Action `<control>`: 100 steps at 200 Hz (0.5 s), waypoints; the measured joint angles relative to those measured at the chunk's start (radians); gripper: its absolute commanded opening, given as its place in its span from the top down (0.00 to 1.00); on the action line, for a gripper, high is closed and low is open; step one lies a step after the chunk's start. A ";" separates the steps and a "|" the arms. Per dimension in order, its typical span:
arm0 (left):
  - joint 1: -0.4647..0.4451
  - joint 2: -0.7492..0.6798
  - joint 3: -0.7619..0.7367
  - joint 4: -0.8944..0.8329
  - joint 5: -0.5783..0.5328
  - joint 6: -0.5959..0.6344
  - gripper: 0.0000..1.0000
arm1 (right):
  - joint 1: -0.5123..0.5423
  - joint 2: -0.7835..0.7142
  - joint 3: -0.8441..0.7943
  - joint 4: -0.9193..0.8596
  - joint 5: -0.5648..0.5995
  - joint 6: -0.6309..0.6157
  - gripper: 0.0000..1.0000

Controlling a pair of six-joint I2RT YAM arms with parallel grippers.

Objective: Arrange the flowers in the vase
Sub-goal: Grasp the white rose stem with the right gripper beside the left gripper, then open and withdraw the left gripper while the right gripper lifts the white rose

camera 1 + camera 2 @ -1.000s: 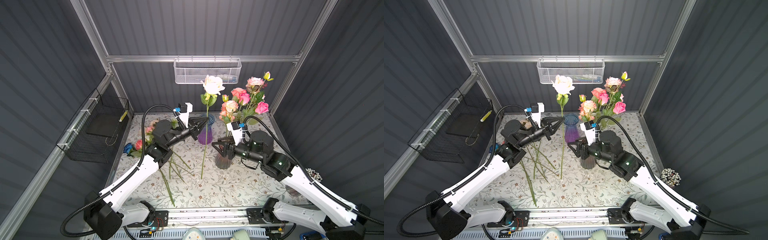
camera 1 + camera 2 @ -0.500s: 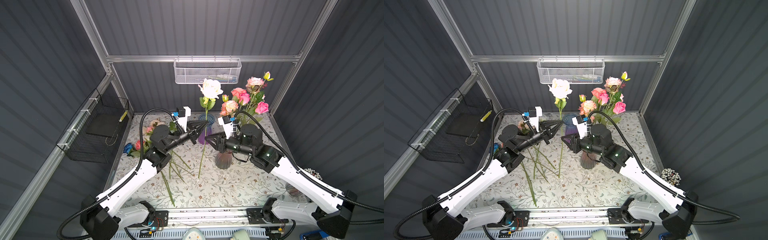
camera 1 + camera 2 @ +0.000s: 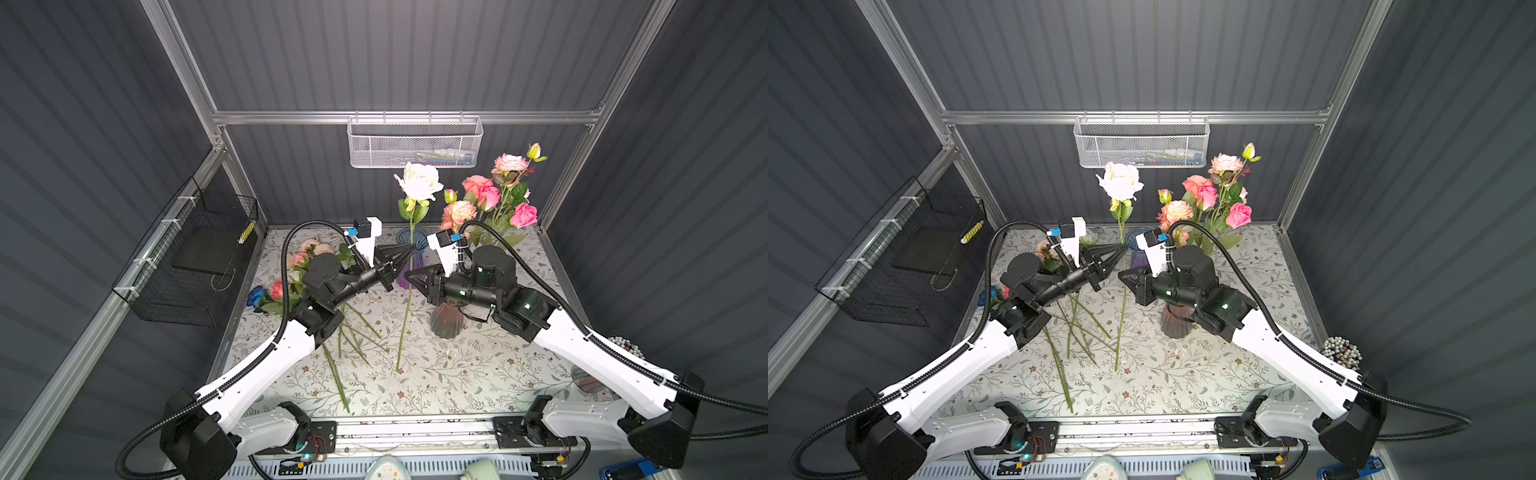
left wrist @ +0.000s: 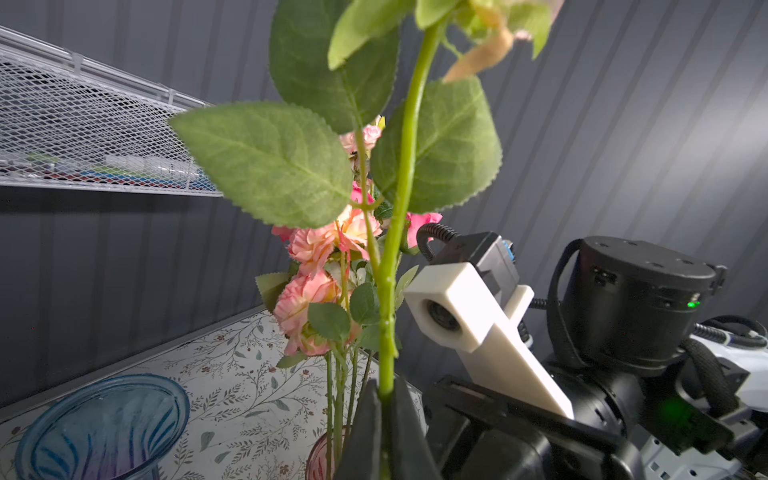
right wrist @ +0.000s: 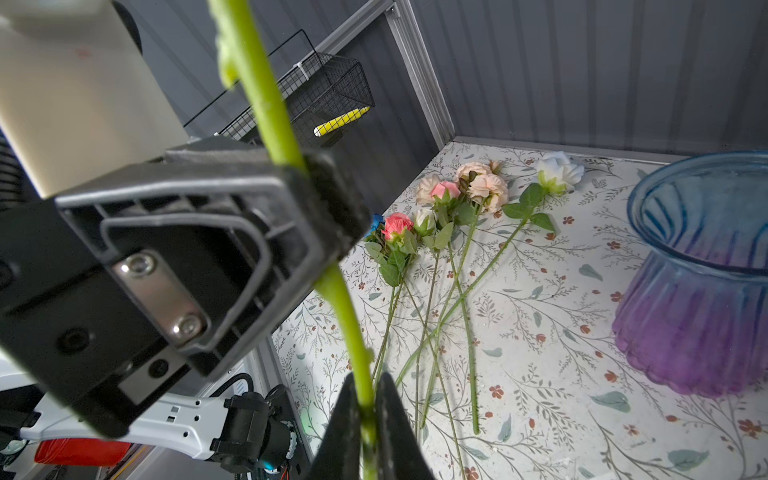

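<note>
The rose (image 3: 419, 186) stands upright in front of the blue vase (image 5: 702, 232), with its stem foot low and nearest the camera. Partway up, the right gripper (image 3: 408, 275) is closed on the stem, which runs between its fingers (image 5: 395, 432). Just above, the left gripper (image 3: 412, 248) pinches the same stem. Loose flowers (image 5: 446, 195) lie left of the blue vase, and a filled pink vase (image 3: 446, 322) stands to its right.
</note>
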 measured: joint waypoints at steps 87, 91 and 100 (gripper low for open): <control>0.000 -0.217 -0.044 -0.171 -0.215 0.093 0.15 | 0.027 -0.006 0.060 -0.051 0.140 -0.079 0.90; 0.000 -0.234 -0.052 -0.182 -0.230 0.100 0.14 | 0.029 -0.010 0.068 -0.058 0.150 -0.089 0.90; 0.000 -0.273 -0.076 -0.200 -0.268 0.108 0.13 | 0.030 -0.020 0.088 -0.074 0.172 -0.109 0.90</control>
